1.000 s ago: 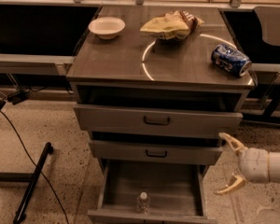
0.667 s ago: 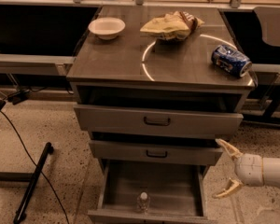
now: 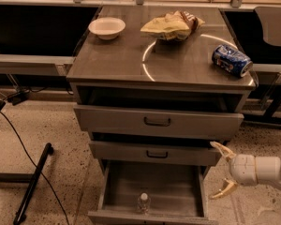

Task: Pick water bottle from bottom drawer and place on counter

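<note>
Your end effector sits low at the right of the frame, just beside the right front corner of the cabinet, level with the gap between the middle drawer and the bottom drawer. Its 2 pale fingers are spread wide apart, released and holding nothing, with the tips pointing left toward the cabinet; the white wrist behind them runs off the right edge. You can see the water bottle standing upright inside the bottom drawer, near the front wall and a little left of center, its white cap on top. It is well apart from the end effector, which is outside the drawer and to its right. The bottom drawer is pulled far out, and the bottle is the only thing showing in it. All 3 drawers are pulled out by differing amounts; the top drawer and the middle one only partly, each with a dark handle. On the surface above you have a white bowl at the back left, a crumpled yellow chip bag at the back center, and a blue can lying on its side near the right edge. A black pole and a cable lie on the speckled floor to the left.
</note>
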Robot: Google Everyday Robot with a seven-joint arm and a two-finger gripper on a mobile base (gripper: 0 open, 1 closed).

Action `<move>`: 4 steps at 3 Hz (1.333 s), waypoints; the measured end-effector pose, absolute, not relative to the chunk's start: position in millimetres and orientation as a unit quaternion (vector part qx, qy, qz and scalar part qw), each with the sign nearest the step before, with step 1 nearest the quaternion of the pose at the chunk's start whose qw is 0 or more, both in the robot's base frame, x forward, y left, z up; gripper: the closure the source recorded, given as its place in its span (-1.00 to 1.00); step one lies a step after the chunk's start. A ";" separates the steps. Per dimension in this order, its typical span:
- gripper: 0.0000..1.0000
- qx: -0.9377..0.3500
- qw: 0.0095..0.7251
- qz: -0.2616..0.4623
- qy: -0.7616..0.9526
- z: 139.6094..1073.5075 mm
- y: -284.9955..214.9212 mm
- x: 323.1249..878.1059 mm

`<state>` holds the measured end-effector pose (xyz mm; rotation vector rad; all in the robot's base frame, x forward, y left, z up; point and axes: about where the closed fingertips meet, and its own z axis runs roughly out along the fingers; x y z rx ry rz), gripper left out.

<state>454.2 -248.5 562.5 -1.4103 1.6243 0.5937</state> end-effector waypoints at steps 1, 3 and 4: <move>-1.00 -0.593 0.391 0.245 0.660 489.3 -230.2 450.7; -1.00 -0.658 0.359 0.283 0.598 412.9 -201.3 435.0; -1.00 -0.658 0.359 0.283 0.598 412.6 -201.1 434.9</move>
